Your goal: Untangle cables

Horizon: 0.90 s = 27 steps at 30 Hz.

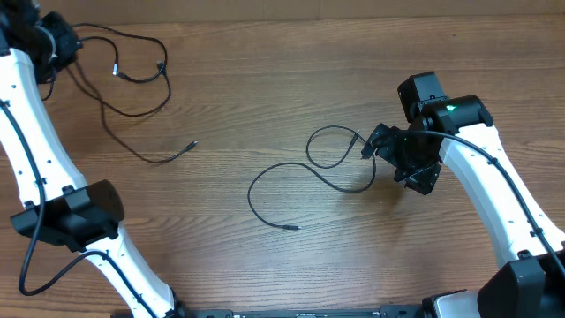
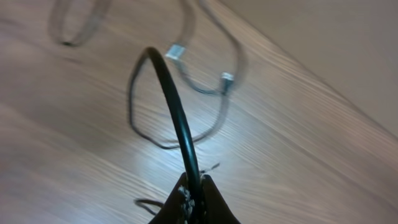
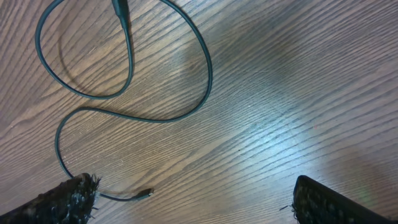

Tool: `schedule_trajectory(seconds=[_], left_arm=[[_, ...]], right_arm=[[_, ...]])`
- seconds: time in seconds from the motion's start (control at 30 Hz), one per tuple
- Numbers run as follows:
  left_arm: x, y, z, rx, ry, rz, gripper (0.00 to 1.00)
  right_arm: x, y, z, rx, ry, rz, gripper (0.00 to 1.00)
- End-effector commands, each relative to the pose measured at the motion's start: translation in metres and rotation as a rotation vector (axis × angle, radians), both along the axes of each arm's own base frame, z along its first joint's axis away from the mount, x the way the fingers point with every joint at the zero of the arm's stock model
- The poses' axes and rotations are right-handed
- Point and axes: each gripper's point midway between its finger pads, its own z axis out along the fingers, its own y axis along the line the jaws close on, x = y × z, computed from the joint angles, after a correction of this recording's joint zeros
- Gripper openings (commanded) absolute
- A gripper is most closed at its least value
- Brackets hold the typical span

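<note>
Left claw [image 2: 194,200]: pinched shut on a cable [image 2: 177,106], at the worktop's [image 1: 265,88] far-left corner.
Right claw [image 3: 193,186]: spread wide, holding nothing, just beside the looped cable [image 1: 320,177] mid-worktop.
Room: broad worktop between the cables.

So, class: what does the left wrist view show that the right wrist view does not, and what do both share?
Left wrist only: the left gripper shut on a black cable, with silver-tipped plugs beyond. Right wrist only: the right gripper open, with a looped cable lying unheld before it. Both: the wooden table.
</note>
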Motion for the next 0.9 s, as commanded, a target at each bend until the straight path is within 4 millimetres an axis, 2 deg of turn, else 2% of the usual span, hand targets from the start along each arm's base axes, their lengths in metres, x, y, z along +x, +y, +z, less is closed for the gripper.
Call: schedule_trajectory(seconds=[0.0, 0.3, 0.43, 0.53, 0.57, 0.63, 0.7, 0.77, 0.87], left_arm=[[-0.015, 0.046, -0.009, 0.132, 0.065, 0.142, 0.04], [-0.038, 0.125, -0.042, 0.264, 0.142, 0.434, 0.04], [-0.041, 0.144, -0.063, 0.265, 0.153, 0.469, 0.14], [-0.045, 0.157, -0.074, 0.272, 0.158, 0.495, 0.18], [-0.047, 0.162, -0.077, 0.277, 0.161, 0.506, 0.23], [-0.052, 0.170, -0.082, 0.286, 0.170, 0.526, 0.43], [-0.055, 0.174, -0.085, 0.284, 0.172, 0.536, 0.44], [-0.058, 0.176, -0.087, 0.272, 0.174, 0.538, 0.40], [-0.049, 0.166, -0.091, 0.200, 0.142, 0.494, 0.37]], right_arm=[[0.000, 0.001, 0.001, 0.005, -0.004, 0.000, 1.00], [0.000, 0.001, 0.001, 0.005, -0.004, 0.000, 1.00], [0.000, 0.001, 0.001, 0.005, -0.004, 0.000, 1.00], [0.000, 0.001, 0.001, 0.005, -0.004, 0.000, 1.00], [0.000, 0.001, 0.001, 0.005, -0.004, 0.000, 1.00], [0.000, 0.001, 0.001, 0.005, -0.004, 0.000, 1.00], [0.000, 0.001, 0.001, 0.005, -0.004, 0.000, 1.00], [0.000, 0.001, 0.001, 0.005, -0.004, 0.000, 1.00], [0.000, 0.001, 0.001, 0.005, -0.004, 0.000, 1.00]])
